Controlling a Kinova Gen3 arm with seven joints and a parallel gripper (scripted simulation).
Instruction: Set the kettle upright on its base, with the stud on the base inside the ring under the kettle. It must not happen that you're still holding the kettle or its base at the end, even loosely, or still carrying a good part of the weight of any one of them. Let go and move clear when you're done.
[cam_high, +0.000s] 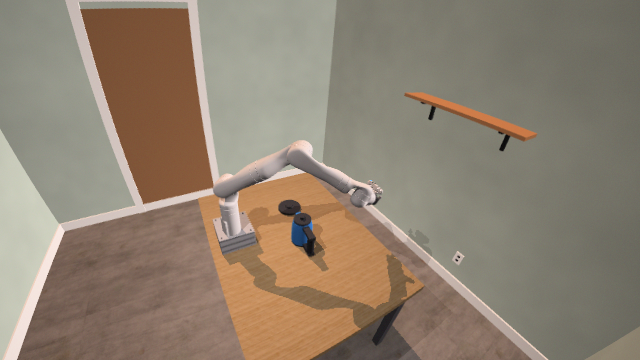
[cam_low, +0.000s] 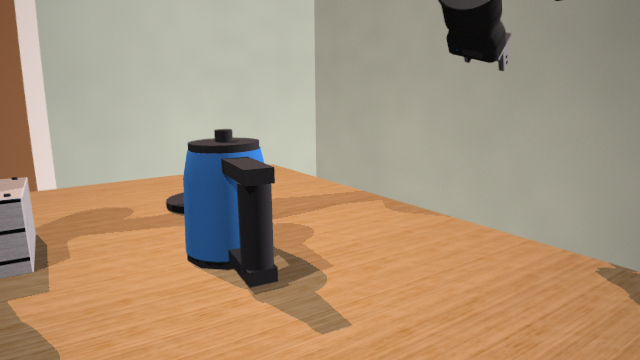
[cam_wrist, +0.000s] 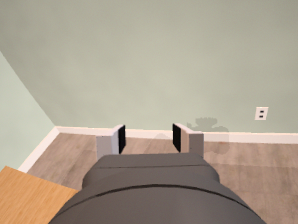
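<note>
The tool (cam_wrist: 148, 139) hangs released and empty, high above the counter (cam_low: 400, 280); the upright kettle (cam_low: 212, 210) stands well below, beside its base (cam_high: 289, 207).

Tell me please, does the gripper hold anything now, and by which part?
Nothing is held. The gripper is open with only wall and floor between its fingers, up beyond the table edge, far from the kettle standing upright on the table.

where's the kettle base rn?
Top view: the black base lies on the table just behind the upright blue kettle, apart from it, right of the arm's pedestal.
</note>
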